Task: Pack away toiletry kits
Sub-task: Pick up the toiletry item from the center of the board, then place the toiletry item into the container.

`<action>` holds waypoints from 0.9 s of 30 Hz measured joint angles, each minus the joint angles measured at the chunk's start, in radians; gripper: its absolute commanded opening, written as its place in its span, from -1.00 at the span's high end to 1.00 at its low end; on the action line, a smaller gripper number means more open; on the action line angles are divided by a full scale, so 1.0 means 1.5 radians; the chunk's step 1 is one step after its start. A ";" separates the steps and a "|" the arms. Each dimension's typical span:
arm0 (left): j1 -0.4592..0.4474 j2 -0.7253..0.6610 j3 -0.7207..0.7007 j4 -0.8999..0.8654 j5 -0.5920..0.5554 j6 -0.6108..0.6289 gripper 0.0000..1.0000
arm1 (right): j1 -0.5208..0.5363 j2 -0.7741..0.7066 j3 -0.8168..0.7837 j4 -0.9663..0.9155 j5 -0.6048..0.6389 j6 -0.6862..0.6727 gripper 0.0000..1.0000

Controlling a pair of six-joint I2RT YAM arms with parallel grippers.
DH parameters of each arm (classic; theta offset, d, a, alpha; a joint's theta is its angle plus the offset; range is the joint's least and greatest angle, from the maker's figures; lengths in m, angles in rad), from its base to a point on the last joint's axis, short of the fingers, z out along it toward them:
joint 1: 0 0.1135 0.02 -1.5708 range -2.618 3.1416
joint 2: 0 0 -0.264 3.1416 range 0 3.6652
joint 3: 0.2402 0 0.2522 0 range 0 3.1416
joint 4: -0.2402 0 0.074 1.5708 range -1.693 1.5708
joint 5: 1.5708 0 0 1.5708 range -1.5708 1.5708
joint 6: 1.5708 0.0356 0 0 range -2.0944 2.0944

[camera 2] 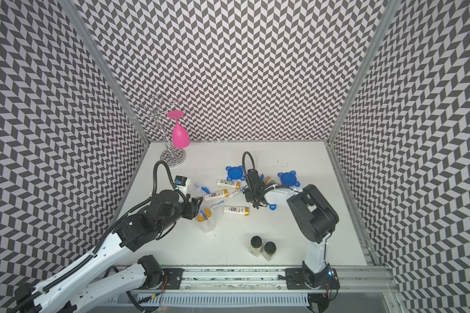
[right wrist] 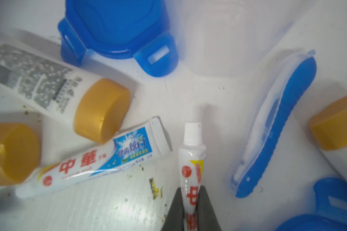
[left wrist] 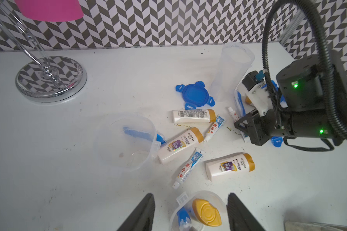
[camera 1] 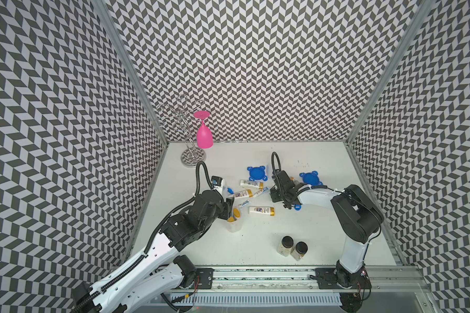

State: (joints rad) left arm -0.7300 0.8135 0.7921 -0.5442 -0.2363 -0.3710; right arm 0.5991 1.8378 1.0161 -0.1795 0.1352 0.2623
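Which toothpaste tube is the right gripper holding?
The toothpaste tube beside the blue toothbrush, pinched in the right gripper with its white cap sticking out. The other two tubes lie free among the bottles.

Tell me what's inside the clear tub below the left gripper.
Two gold-capped bottles and a blue toothbrush stand in the tub. Its bottom is covered by them, so anything else down there cannot be seen.
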 measured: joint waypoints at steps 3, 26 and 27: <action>0.024 0.014 0.023 0.007 0.057 0.006 -0.27 | 0.000 -0.049 -0.049 -0.007 -0.016 -0.009 0.87; 0.081 0.167 0.139 0.165 0.399 -0.116 -0.80 | 0.189 -0.464 -0.121 0.086 -0.119 -0.114 0.87; 0.081 0.173 0.139 0.171 0.399 -0.115 -0.79 | 0.196 -0.462 -0.114 0.087 -0.119 -0.110 0.87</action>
State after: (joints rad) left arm -0.6090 1.0725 1.0004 -0.2874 0.3622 -0.5442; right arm 0.8936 1.1442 0.8452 -0.0486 -0.0429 0.0978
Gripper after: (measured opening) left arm 0.910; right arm 0.074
